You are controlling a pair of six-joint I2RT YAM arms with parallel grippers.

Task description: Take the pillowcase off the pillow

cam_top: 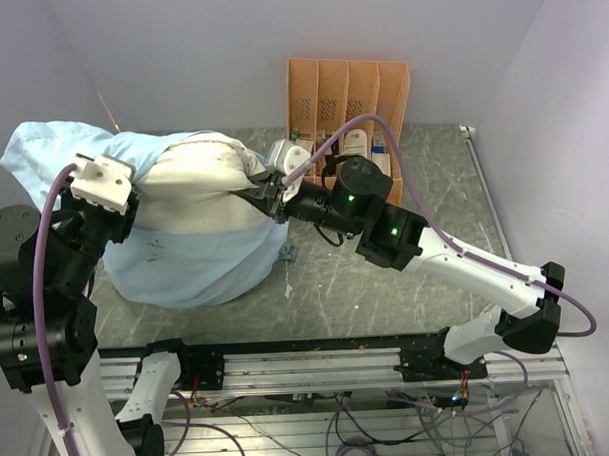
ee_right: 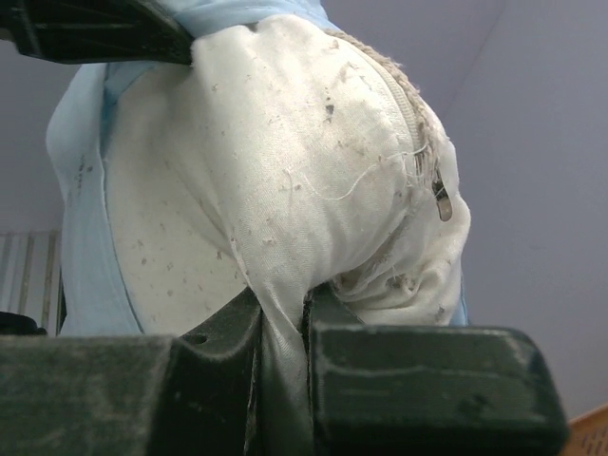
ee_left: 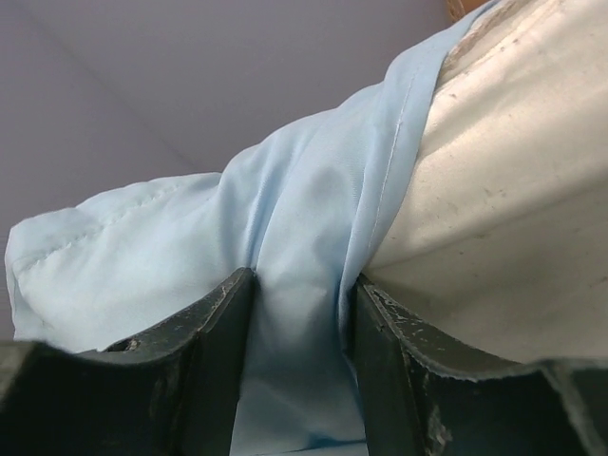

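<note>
Two sets of fingers on one bundle, at about 10 o'clock above the table (cam_top: 367, 286). At the 3 o'clock end, right fingers (ee_right: 408, 370) shut tight on a pinched corner of the pillow (cam_top: 198, 177), white speckled cloth squeezed into the narrow slit between them, just below the zip (ee_right: 418, 142). At the 9 o'clock side, left fingers (ee_left: 214, 342) roughly half closed around a fold of the pillowcase (cam_top: 186, 262), plain light blue cloth filling the gap and touching both inner faces; cannot tell whether pinched firmly or merely enclosed. Pillow partly bared: off-white end sticking out toward 3 o'clock, the rest wrapped in blue. Pillowcase bunched around the 9 o'clock half, slack cloth hanging in the air toward 6 o'clock and puffed up toward 10 o'clock. Farther back, at 12 o'clock, orange file rack (cam_top: 345, 91) standing upright, near the bared pillow end; touching or not, cannot tell.
</note>
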